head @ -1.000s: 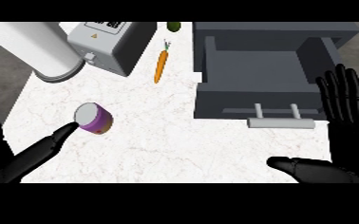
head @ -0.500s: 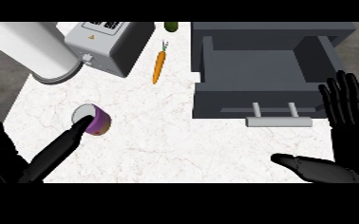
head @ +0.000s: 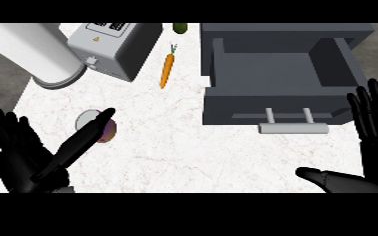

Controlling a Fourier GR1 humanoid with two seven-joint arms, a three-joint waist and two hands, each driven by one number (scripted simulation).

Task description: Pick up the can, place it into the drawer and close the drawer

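Closer now than half a second ago, my left robot hand (head: 33, 157) has pushed up and in from the near left corner, and one long straight finger lies across the can (head: 97, 126), its tip just past the far right edge of the lid. That robot hand is spread, fingers straight, nothing curled round the can yet. The can stands upright on the table (head: 184, 145), near left, well apart from the drawer (head: 277, 87), which sits pulled open at the far right with its handle (head: 292, 127) facing me.

My right robot hand (head: 363, 117) rests at the right edge, fingers up and relaxed, just beside the drawer front; its thumb shows low at the near right.

To do this step well, I judge I should bring the palm down beside the can rather than on top of it, then curl fingers and thumb round its side so it stays upright. Pushing with the straight finger could tip it or roll it toward the carrot (head: 167, 70).

Against the earlier frame, the whole view has hardly changed, the can looks more covered by my finger, and the right robot hand has barely shifted
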